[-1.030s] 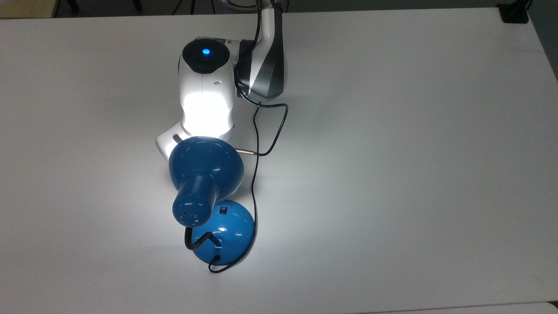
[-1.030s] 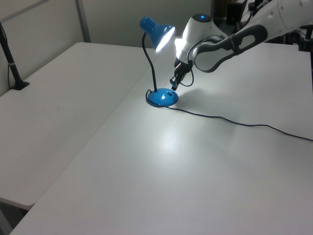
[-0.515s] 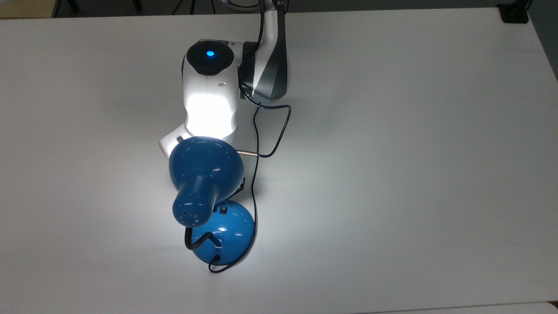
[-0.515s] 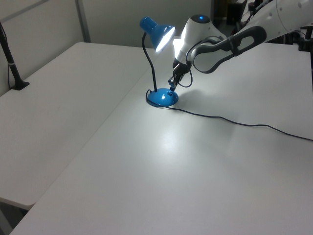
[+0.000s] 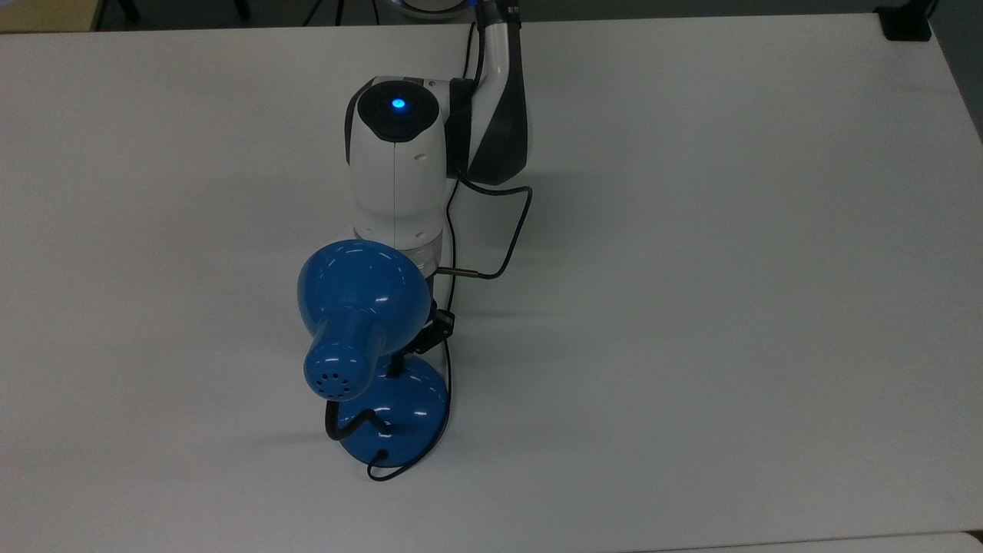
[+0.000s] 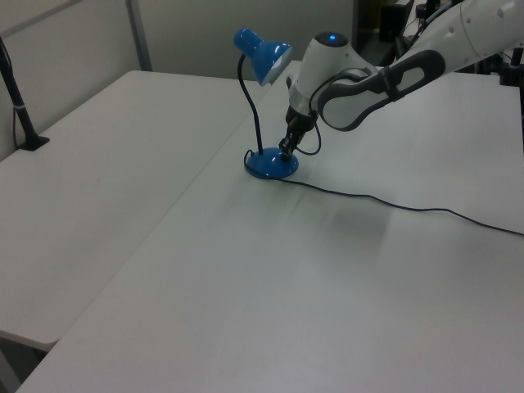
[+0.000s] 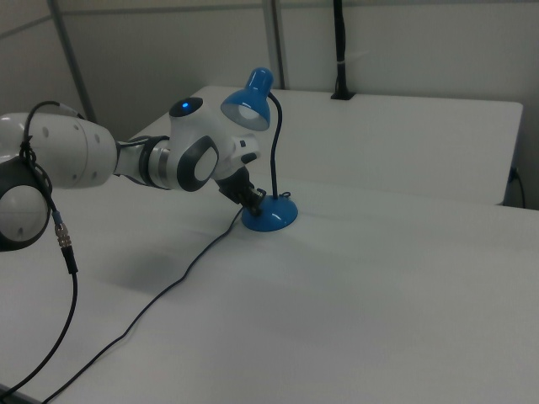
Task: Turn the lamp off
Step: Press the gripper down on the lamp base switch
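The glossy blue lamp stands on the white table, its dome shade [image 5: 361, 288] dark and giving no light. Its round base [image 5: 411, 418] lies below the shade in the top view, with the black gooseneck [image 6: 246, 106] rising from it. My gripper [image 6: 286, 148] is shut, and its tip rests on the top of the base [image 6: 268, 166] where the small black switch sits. In the top view the shade hides most of the gripper [image 5: 395, 367]. The right view shows the gripper [image 7: 253, 199] touching the base [image 7: 271, 215] from the right view's left.
The lamp's thin black cord [image 6: 393, 205] trails across the table [image 5: 729, 307] toward the left view's right edge. A black clamp post [image 6: 20, 106] stands at the table's far edge on the left view's left. The arm's own cable loops beside the wrist [image 5: 507, 230].
The lamp was lit and is now dark. My gripper came down from just above the base onto its switch, and the wrist shifted to the top view's right.
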### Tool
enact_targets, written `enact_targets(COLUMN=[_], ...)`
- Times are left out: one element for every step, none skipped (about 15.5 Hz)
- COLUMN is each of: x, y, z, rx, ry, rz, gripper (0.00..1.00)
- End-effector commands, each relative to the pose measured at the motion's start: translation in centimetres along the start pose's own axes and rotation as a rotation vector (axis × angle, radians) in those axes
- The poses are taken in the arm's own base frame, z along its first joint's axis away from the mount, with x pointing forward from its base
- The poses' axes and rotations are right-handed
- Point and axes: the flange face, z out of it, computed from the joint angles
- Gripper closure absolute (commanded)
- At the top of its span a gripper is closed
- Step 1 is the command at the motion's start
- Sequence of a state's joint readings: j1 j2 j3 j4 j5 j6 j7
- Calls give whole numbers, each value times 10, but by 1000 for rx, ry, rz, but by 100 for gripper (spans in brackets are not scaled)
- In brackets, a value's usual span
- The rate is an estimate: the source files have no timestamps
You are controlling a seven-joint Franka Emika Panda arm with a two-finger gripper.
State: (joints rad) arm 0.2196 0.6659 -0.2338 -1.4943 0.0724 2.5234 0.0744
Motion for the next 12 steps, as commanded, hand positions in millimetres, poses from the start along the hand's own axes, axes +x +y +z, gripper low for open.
enact_targets(x=[-8,-9,-9,-10,-11,-16,-19,-26,-33,-35,-38,-41], y=[-8,-8,-7,-8,-9,-10,-14,-22,-25,-25,-25,-25], z=[20,21,22,23,24,28,29,34,39,41,43,44], rx=[-9,-9,-10,-10,-11,-12,-10,-8,-9,-10,-10,-10], ry=[-18,-21,-22,-24,-27,-38,-44,-60,-76,-82,-90,-98], rz=[-6,-6,-7,-8,-12,-13,-18,-28,-34,-35,-41,-48], gripper=[100,100,100,100,100,100,100,100,100,100,100,100])
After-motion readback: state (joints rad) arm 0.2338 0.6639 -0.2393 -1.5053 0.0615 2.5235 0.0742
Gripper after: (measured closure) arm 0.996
